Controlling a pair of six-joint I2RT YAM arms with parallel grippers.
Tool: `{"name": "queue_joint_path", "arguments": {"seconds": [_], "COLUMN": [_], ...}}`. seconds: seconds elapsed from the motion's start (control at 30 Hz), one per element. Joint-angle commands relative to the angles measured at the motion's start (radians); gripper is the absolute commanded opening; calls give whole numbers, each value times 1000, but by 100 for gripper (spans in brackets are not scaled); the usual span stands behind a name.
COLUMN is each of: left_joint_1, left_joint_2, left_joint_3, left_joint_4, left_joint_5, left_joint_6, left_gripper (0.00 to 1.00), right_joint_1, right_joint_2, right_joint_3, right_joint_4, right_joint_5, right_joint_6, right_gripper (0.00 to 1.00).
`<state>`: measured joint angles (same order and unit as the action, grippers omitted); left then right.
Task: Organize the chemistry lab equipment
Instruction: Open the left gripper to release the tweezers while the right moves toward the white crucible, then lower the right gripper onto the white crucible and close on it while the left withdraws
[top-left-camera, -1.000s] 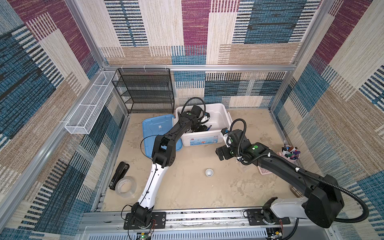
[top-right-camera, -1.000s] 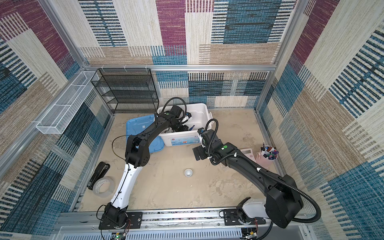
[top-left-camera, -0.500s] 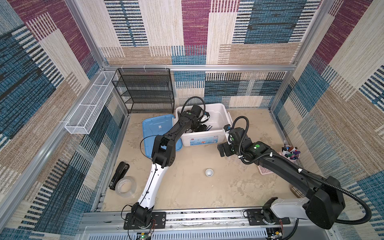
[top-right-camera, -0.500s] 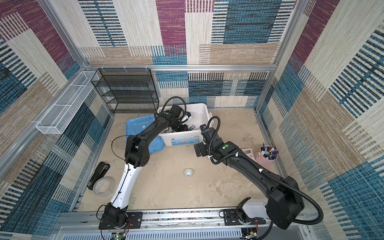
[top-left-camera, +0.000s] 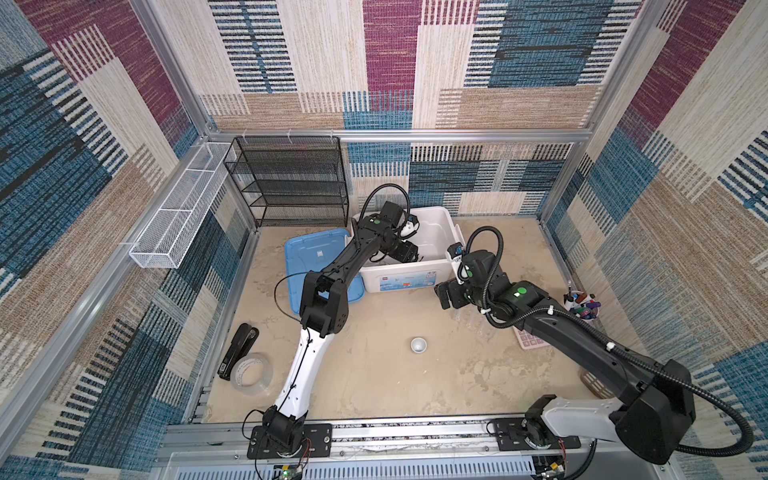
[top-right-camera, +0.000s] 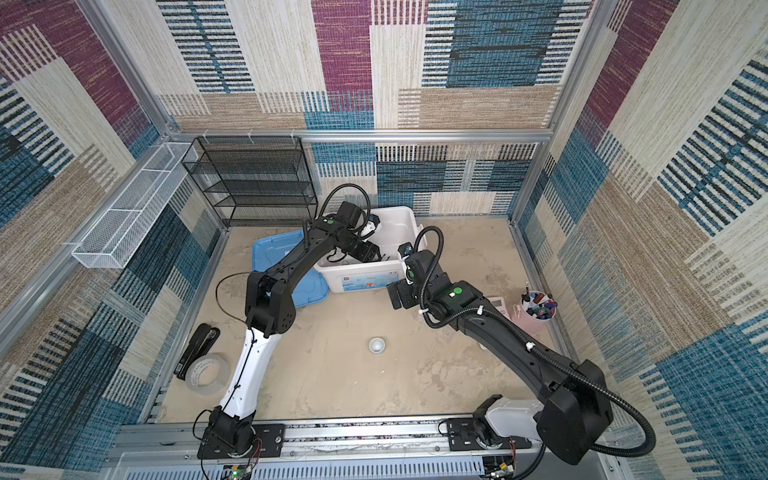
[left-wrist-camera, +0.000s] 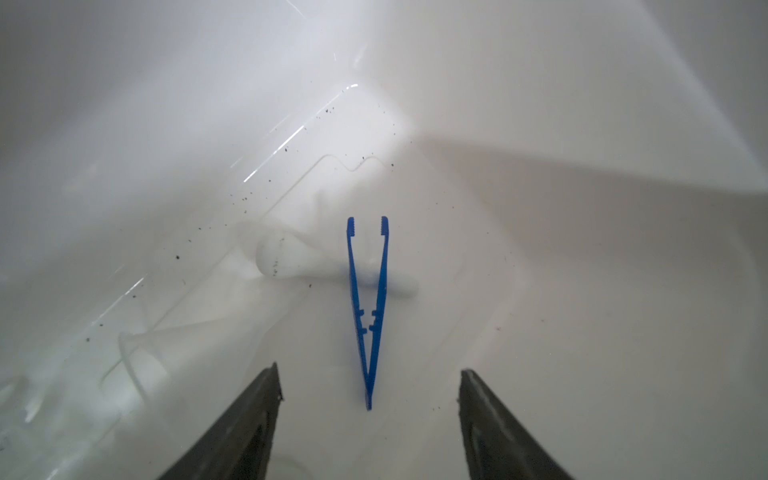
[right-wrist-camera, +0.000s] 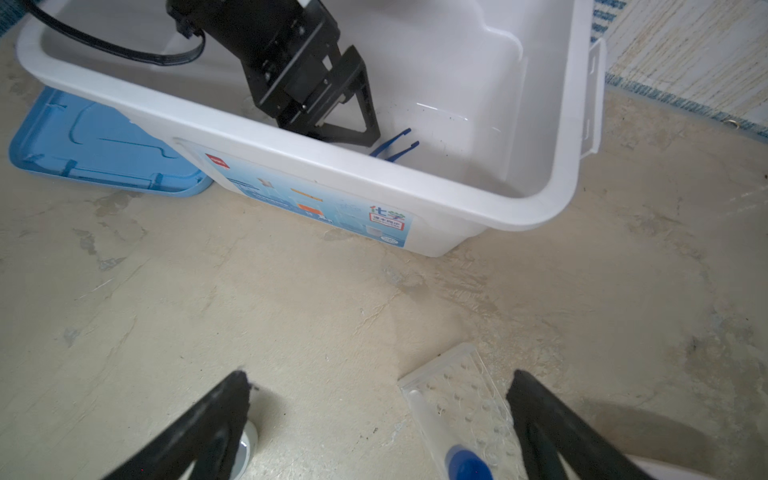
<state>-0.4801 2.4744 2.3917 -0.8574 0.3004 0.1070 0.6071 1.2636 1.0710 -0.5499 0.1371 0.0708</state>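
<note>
- Left tool (left-wrist-camera: 369, 370): jaws spread, gripping nothing, down inside the white bin (right-wrist-camera: 540, 208).
- Blue tweezers (left-wrist-camera: 368, 311): in the bin, free of both fingers, crossing the white pestle (left-wrist-camera: 291, 259).
- Right tool (right-wrist-camera: 380, 374): jaws spread, empty, over the bench (top-left-camera: 374, 395) beside the bin.
- Clear rack (right-wrist-camera: 465, 382) and blue-capped test tube (right-wrist-camera: 432, 428): on the bench below the right tool.
- Small white mortar (top-left-camera: 418, 344): on the bench, apart from the bin.

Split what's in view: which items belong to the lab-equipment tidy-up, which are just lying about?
Job: blue tweezers, pestle, white bin, clear rack, blue-capped test tube, small white mortar.

Lying about: stapler, tape roll, pink calculator, cup of markers, black mesh shelf.
</note>
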Motion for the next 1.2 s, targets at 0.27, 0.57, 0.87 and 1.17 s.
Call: {"name": "queue_joint_path", "arguments": {"seconds": [0.27, 0.57, 0.87, 1.17], "left_joint_1": [2, 34, 97, 128], "left_joint_2": [-264, -624, -896, -1097], "left_joint_3": [-156, -581, -955, -1209], "left_joint_4": [146, 370, 456, 496], "left_joint_5": [-169, -373, -459, -487], "left_joint_6": [-59, -168, -285, -346], "left_gripper": [100, 100, 100, 100], "right_joint_1": [199, 291, 330, 347], "right_joint_2": [33, 171, 314, 404], "right_joint_3": [37, -12, 18, 40], "right_joint_4": [-119, -141, -181, -191], "right_joint_5": [-48, -88, -101, -49], "right_joint_6": [6, 99, 92, 112], "right_gripper": [96, 93, 88, 85]}}
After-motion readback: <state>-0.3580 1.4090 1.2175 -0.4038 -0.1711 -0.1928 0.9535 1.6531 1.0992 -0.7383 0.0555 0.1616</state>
